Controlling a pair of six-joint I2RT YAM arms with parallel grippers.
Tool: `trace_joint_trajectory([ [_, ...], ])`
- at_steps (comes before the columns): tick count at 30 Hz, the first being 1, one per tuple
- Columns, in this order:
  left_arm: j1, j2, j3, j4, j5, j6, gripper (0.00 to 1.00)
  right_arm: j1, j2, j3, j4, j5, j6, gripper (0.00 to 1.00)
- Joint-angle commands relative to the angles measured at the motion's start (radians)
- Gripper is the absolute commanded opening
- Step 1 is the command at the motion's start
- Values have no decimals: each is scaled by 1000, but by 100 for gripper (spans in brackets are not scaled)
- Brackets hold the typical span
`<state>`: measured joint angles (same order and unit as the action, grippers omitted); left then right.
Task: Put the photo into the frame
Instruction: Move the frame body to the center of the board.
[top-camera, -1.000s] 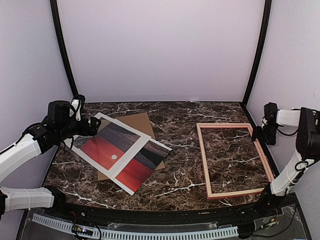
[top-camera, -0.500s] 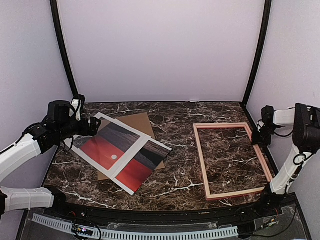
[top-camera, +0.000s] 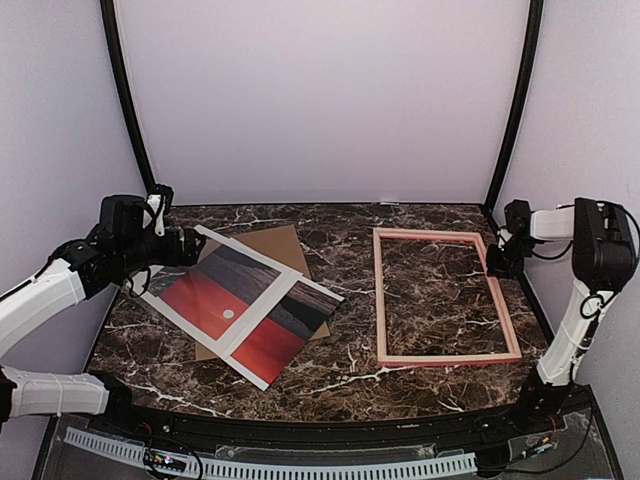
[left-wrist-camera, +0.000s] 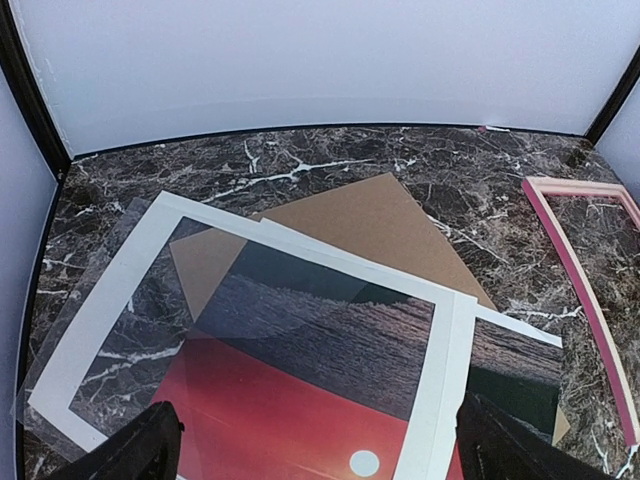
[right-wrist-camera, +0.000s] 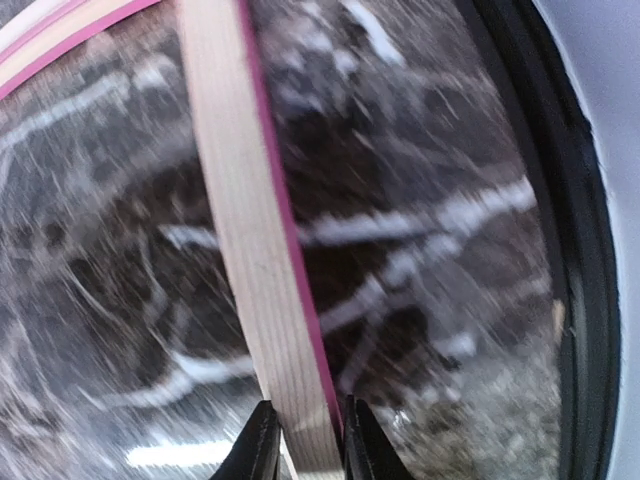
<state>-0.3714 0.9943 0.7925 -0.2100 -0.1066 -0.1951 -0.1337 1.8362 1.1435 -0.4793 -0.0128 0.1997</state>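
The photo (top-camera: 225, 300), a red sunset with a small white sun and a white border, lies skewed on the left of the marble table, over a brown cardboard sheet (top-camera: 278, 245). My left gripper (top-camera: 186, 246) hovers open above the photo's far-left corner. In the left wrist view its fingertips (left-wrist-camera: 150, 450) straddle the photo (left-wrist-camera: 300, 390) without touching it. The pink wooden frame (top-camera: 379, 295) lies flat at the right. My right gripper (top-camera: 497, 262) is shut on the frame's right rail near the far corner, and the right wrist view shows that rail (right-wrist-camera: 250, 220) pinched in my right gripper (right-wrist-camera: 305, 440).
The cardboard (left-wrist-camera: 370, 215) sticks out behind the photo toward the back. The frame's rail (left-wrist-camera: 572, 255) shows at the right of the left wrist view. The enclosure's black right edge (right-wrist-camera: 560, 250) runs close beside the right gripper. White walls surround the table.
The right gripper has closed on the frame's right rail and pulled the frame leftward, turning it squarer to the table. The left gripper shifted slightly right over the photo's corner.
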Motion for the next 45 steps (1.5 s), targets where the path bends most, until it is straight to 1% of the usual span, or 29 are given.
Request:
trace_joint_trajectory([
  [1, -4, 63, 63, -51, 17, -39, 99, 33, 96, 87, 58, -26, 105, 18],
  [3, -4, 97, 76, -70, 19, -55, 99, 46, 127, 127, 60, -27, 112, 17],
  [6, -4, 142, 92, -105, 18, -84, 99, 71, 177, 192, 39, -12, 88, 19],
  [9, -4, 188, 109, -127, 8, -100, 99, 88, 220, 242, 10, -9, 35, 20],
  [11, -3, 203, 113, -137, 3, -106, 99, 94, 242, 262, -10, 0, -3, 19],
  [18, -4, 206, 114, -133, -4, -111, 99, 99, 219, 195, -27, -3, -170, 11],
  [23, -4, 209, 118, -145, -29, -75, 99, 99, 174, 135, -60, -32, -273, 7],
  [28, -3, 214, 129, -160, -37, -54, 99, 101, 120, 108, -72, -104, -303, 6],
  [34, -3, 211, 119, -163, -32, -69, 99, 126, 57, 44, -27, -150, -274, 9],
  [35, -3, 212, 116, -162, -33, -74, 99, 127, 53, 31, -17, -149, -259, 10],
  [36, -3, 214, 111, -162, -33, -86, 99, 157, 50, 20, -6, -145, -246, 12],
  [38, -3, 215, 103, -165, -36, -103, 99, 171, 47, -4, 21, -141, -218, 20],
  [42, -3, 222, 95, -189, -53, -146, 99, 183, 7, -26, 51, -97, -149, 43],
  [44, -1, 231, 93, -213, -70, -166, 99, 207, -34, -26, 62, -64, -122, 60],
  [45, 1, 239, 93, -221, -76, -173, 99, 224, -56, -24, 67, -45, -114, 67],
])
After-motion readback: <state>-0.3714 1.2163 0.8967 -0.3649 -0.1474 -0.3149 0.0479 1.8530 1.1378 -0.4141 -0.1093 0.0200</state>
